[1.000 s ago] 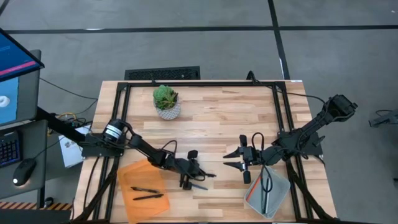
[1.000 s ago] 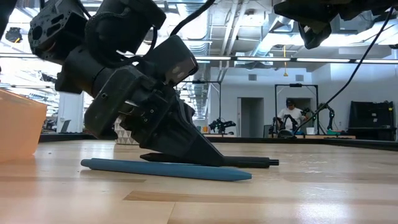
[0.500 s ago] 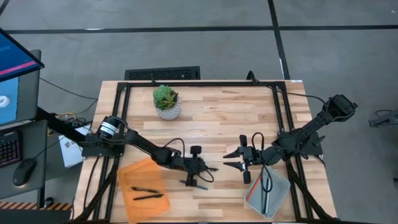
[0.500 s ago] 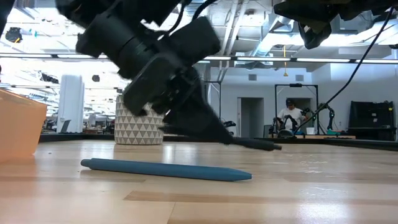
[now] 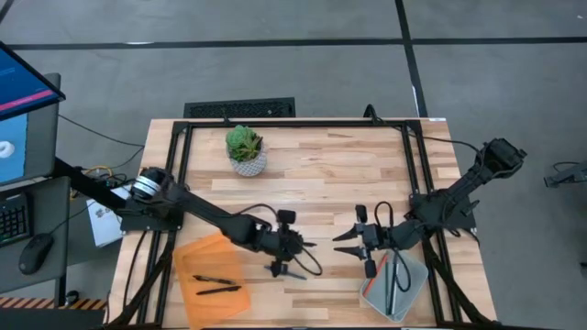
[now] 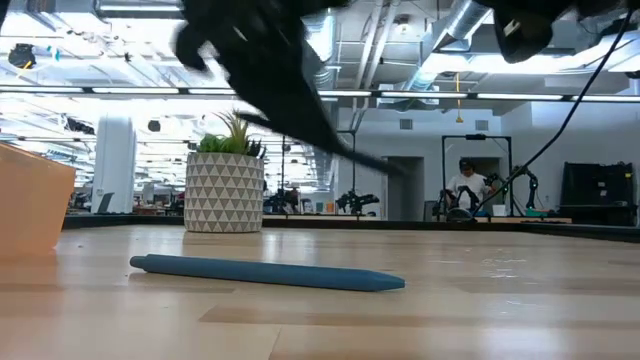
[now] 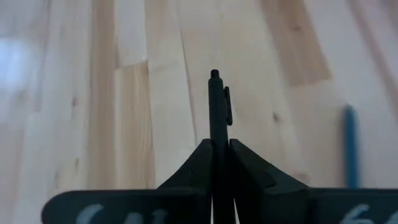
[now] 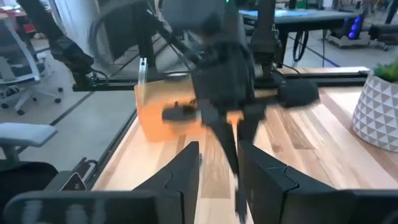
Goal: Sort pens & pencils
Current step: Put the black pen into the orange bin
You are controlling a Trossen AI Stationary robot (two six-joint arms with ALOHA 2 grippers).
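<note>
My left gripper (image 5: 295, 244) hangs over the table's middle near part, shut on a black pen (image 7: 216, 106). In the low view this pen (image 6: 345, 152) slants in the air. A blue pen (image 6: 268, 273) lies flat on the wood below and just nearward (image 5: 292, 272). Two more black pens (image 5: 213, 284) lie in the orange tray (image 5: 188, 257). My right gripper (image 5: 345, 244) is open, a short way to the right of the left one, its fingers pointing at it. Thin sticks (image 5: 394, 275) lie in the clear tray (image 5: 415, 286). My left gripper pinches the black pen's shaft (image 7: 215, 134) between its two fingers (image 7: 198, 163). The pen lies along the fingers, and its clip end (image 7: 227, 102) sticks out past the tips. It is lifted clear of the table, tilted with the free end lower.
A potted plant (image 5: 245, 149) stands in a patterned pot toward the far left of the table. The black frame rails (image 5: 293, 123) run around the table's edges. Bare wood lies between the plant and the grippers. A person (image 6: 463, 187) sits far off in the room.
My left gripper has risen from the table with the black pen. The pen, first lying beside the blue one, is now lifted clear and tilted. The blue pen has stayed put. My right gripper has moved slightly toward the near edge.
</note>
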